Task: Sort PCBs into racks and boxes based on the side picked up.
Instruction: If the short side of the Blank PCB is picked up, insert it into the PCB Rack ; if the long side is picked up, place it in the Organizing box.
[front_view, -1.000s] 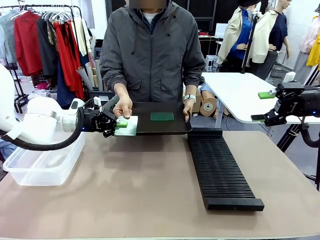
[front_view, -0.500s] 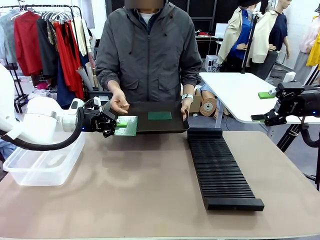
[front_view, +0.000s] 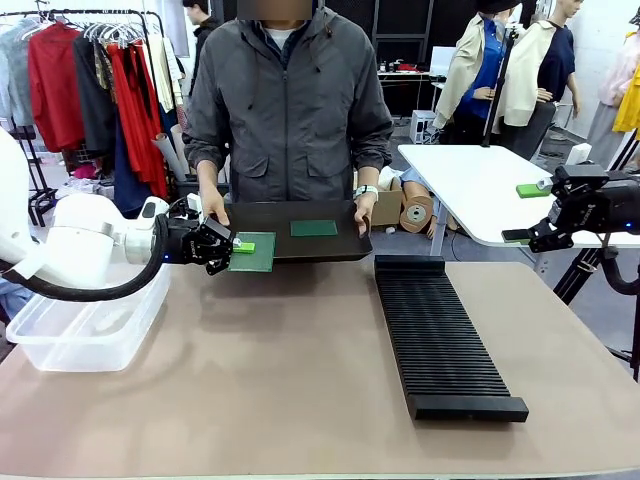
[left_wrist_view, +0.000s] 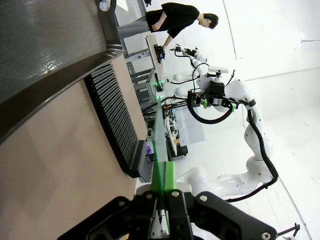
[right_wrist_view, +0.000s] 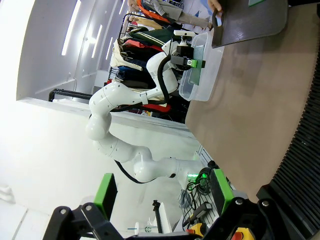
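L gripper (front_view: 230, 246) was clamped shut on one PCB (front_view: 258, 258), green pads pinching the board's left edge. The board stuck out flat from the fingertips toward picture right, darker green face up, at the front-left corner of the black tray (front_view: 300, 248). From the front view I couldn't tell whether the board touched the tray or hung just clear of it.

In the left wrist view the held board showed edge-on (just a thin green line), rising straight from between the closed fingers (left_wrist_view: 170, 178), w/ the tray's inner face at upper left and the rack beyond it.

A second PCB (front_view: 314, 228) lay flat on the tray, toward its middle, well apart from the L gripper. The person held the tray w/ both hands: one hand (front_view: 213, 212) on the left rim just behind the L gripper, the other hand (front_view: 364, 208) on the right rim.

The clear tub (front_view: 90, 330) sat on the table's left side, under the L arm and near the held board but lower. The black rack (front_view: 440, 335) lay lengthwise on the right half of the table, its far end just below the tray's right corner.

R gripper (front_view: 525, 213) hung off past the table's right side, jaws spread wide w/ nothing between them. The right wrist view showed its two pads far apart, well away from both boards.
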